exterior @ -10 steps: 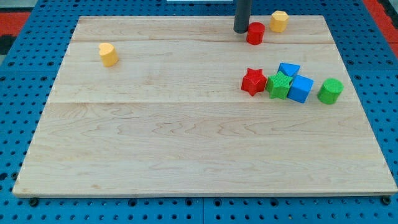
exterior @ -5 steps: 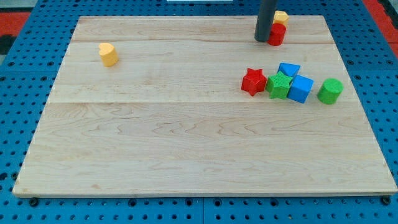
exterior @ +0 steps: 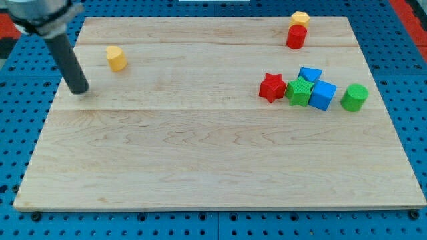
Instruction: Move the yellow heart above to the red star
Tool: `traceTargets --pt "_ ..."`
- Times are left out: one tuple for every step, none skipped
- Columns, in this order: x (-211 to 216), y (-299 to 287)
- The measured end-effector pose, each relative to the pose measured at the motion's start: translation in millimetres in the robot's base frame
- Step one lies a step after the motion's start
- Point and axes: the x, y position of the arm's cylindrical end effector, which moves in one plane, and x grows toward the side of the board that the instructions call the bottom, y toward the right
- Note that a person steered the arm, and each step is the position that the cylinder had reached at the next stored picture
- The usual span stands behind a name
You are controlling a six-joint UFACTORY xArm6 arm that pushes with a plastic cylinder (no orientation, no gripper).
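Tip [exterior: 79,91] set on the board, touching nothing, just lower-left of the yellow heart [exterior: 116,58]. Red star [exterior: 271,87] lies far to the view's right; a rightward push is judged needed.

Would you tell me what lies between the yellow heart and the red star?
Nothing: in the camera view, only bare board runs from the yellow heart to the red star.

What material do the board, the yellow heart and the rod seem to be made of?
The board looks like pale wood, matt: grain lines and plank seams show. The yellow heart seems plastic, perhaps printed: even colour, faintly ribbed. My tip, to the view's left of the heart and lower, ends a dark smooth rod; its material is unclear.
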Motion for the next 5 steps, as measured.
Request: traceTargets --pt "-51.0 39.6" --pt "-59.0 112.5" --pt "-79.3 216.9" --pt "-53.2 151.5" --pt "-60.8 89.7"
